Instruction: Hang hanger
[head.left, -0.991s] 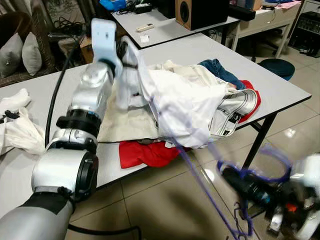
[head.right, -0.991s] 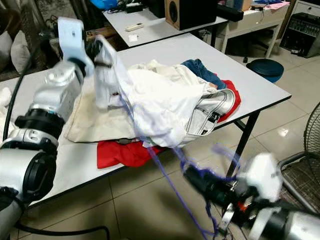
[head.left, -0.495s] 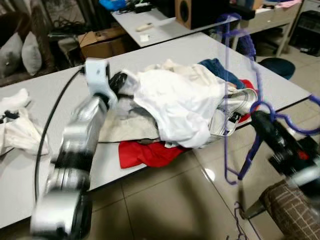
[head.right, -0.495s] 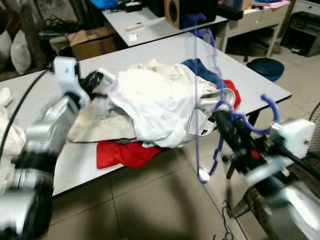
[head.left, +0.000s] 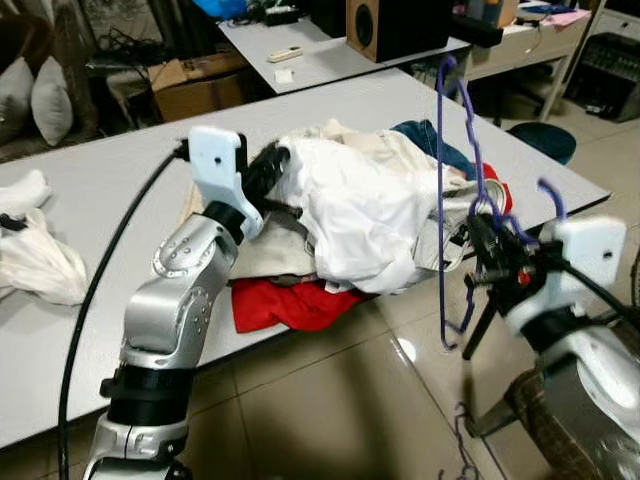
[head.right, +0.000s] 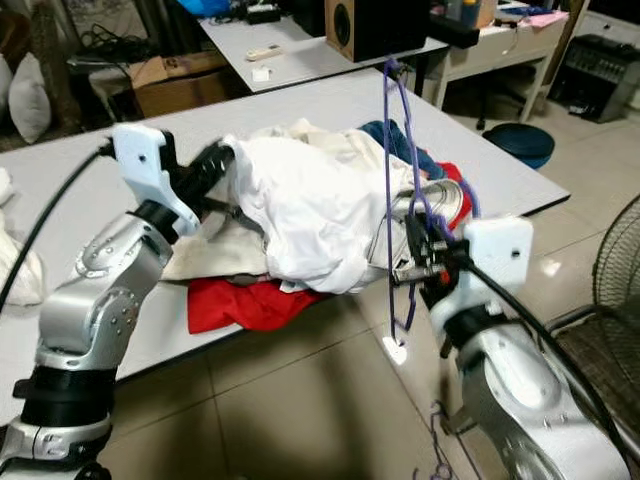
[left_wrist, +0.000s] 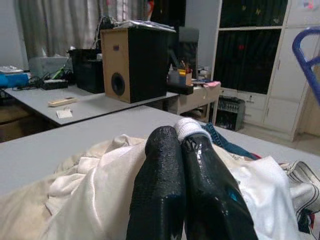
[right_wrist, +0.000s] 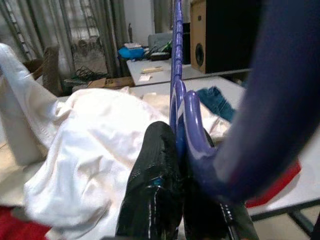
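Crowding the table (head.left: 90, 190), clothes (head.left: 370, 205) flank the hanger (head.left: 442, 200).

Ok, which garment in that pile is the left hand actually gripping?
The big white garment on top of the pile. The left hand pinches its edge, shut on the fabric. The red one lies underneath at the table's edge, and the blue jeans sit at the far side, untouched.

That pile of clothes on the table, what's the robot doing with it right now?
The robot stands at a grey table heaped with clothes. Its left gripper is shut on the white garment at the top of the pile. Its right gripper is shut on a purple hanger, held upright beside the pile at the table's edge. The hanger is not yet inside the garment.
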